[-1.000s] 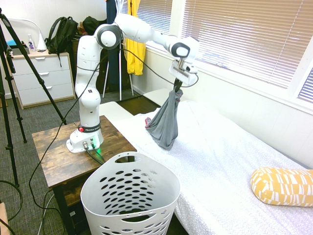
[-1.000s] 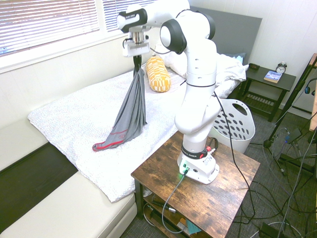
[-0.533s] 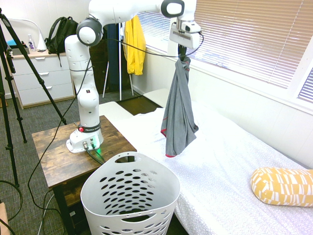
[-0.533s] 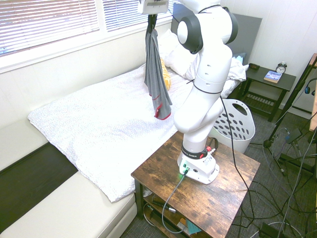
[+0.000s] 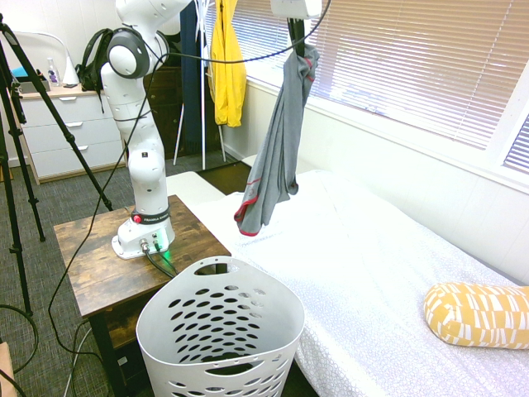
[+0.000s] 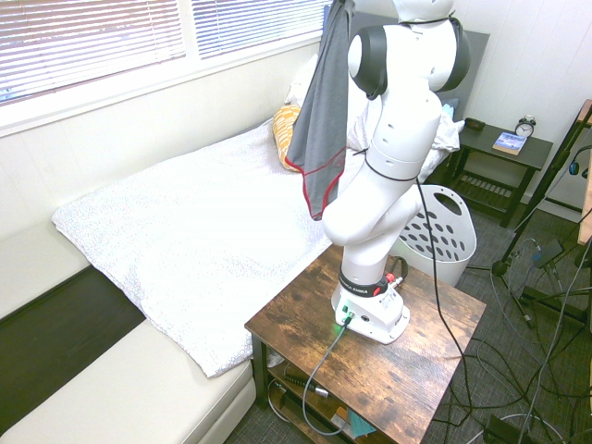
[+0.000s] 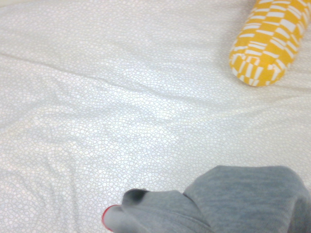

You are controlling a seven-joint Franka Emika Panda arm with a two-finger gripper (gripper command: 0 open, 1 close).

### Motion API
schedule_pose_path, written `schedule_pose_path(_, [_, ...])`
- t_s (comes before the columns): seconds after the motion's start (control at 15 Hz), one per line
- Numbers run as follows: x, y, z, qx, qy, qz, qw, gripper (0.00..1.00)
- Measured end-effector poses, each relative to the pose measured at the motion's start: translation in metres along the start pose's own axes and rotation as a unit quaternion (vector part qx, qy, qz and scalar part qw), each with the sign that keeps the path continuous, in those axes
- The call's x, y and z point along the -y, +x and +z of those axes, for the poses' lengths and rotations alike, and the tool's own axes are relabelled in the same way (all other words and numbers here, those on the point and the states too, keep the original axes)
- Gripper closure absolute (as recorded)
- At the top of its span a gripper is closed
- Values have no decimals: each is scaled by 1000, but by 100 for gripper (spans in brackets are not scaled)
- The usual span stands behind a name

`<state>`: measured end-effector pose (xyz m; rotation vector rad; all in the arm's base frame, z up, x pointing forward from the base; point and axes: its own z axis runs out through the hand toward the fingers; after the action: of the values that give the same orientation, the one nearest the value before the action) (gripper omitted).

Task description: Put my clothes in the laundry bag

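The dark grey garment with red edging point(image 5: 277, 149) hangs full length in the air above the bed, clear of the sheet. Its top is pinched in my gripper point(image 5: 297, 37) at the very top of the first exterior view, so the gripper is shut on it. From the other side the same garment point(image 6: 319, 120) dangles in front of the arm, and the gripper itself is cut off by the picture's top edge. Grey cloth point(image 7: 233, 204) also fills a corner of the wrist view. The white holed laundry basket point(image 5: 219, 335) stands on the floor below and nearer the camera than the garment's lower end.
The bed with its white sheet point(image 5: 372, 265) runs along the window wall. A yellow-and-white pillow point(image 5: 479, 314) lies on it. A bright yellow garment point(image 5: 227, 58) hangs behind the arm. The arm's base sits on a wooden side table point(image 5: 91, 256) beside the basket.
The gripper has risen and swung toward the arm's base, lifting the grey garment off the bed until it hangs free; its lower end now sits closer to the basket.
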<state>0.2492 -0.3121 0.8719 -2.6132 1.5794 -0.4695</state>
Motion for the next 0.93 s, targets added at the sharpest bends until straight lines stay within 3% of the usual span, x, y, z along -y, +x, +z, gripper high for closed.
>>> schedule_pose_path(0.33, [-88, -22, -66, -38, -11, 59, 998, 100])
schedule_pose_path(0.53, [-146, -21, -72, -46, -41, 122, 991, 100])
schedule_pose_path(0.73, [-199, 13, -22, -36, -82, 178, 980, 100])
schedule_pose_path(0.93, [-251, 51, 83, 18, -64, 220, 973, 100])
